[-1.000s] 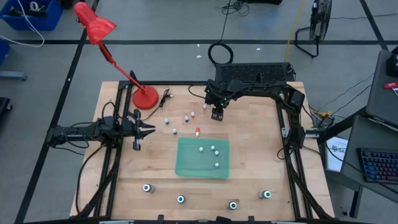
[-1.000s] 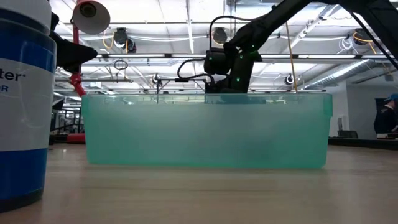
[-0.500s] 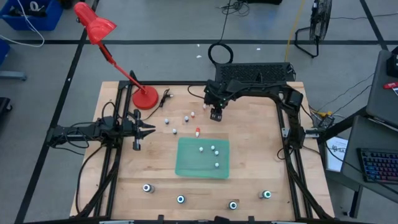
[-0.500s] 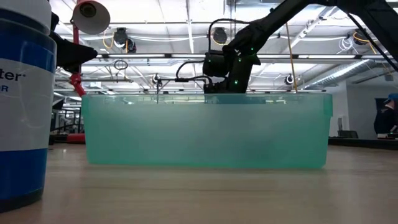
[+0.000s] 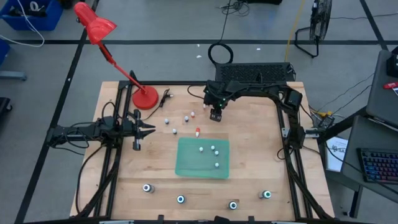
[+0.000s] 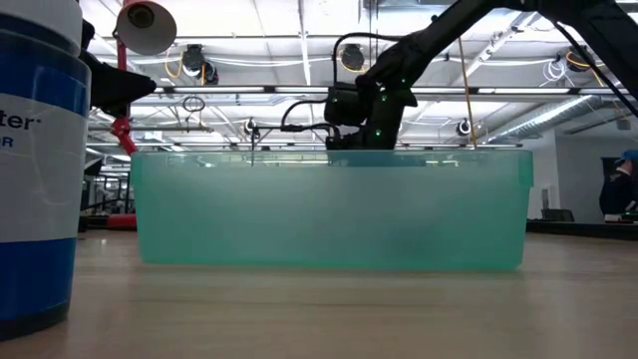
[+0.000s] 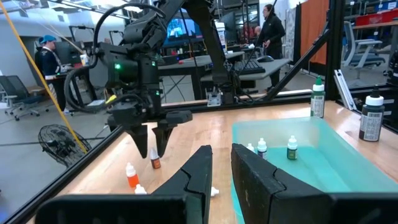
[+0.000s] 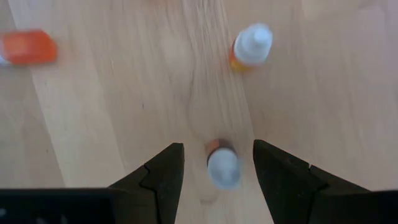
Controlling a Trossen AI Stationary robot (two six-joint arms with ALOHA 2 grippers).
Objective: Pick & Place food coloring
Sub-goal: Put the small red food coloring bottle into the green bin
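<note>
I see one container on the table (image 5: 249,162): a shallow translucent green tray (image 5: 186,165) near the middle. It holds four small white-capped food coloring bottles (image 5: 213,148), standing upright and apart from one another. The remaining small bottles (image 5: 175,131) are loose on the wood beyond the tray's far edge, one with a red body and white cap (image 5: 198,131) lying just beside that edge. Four larger dark round bottles with teal tops (image 5: 180,200) stand in a row along the near side of the table, outside the tray. In the low view a blue-and-white cylinder (image 6: 35,170) stands at the left; its lettering is cut off and reads only "ter" and "R". The right gripper (image 8: 214,165) hangs above the loose bottles with its fingers (image 8: 163,171) spread apart, one upright bottle (image 8: 222,167) directly between them and not clamped. The left gripper (image 5: 151,129) waits at the table's left side, fingers nearly together and holding nothing. A red desk lamp (image 5: 144,98) stands at the far left corner.
</note>
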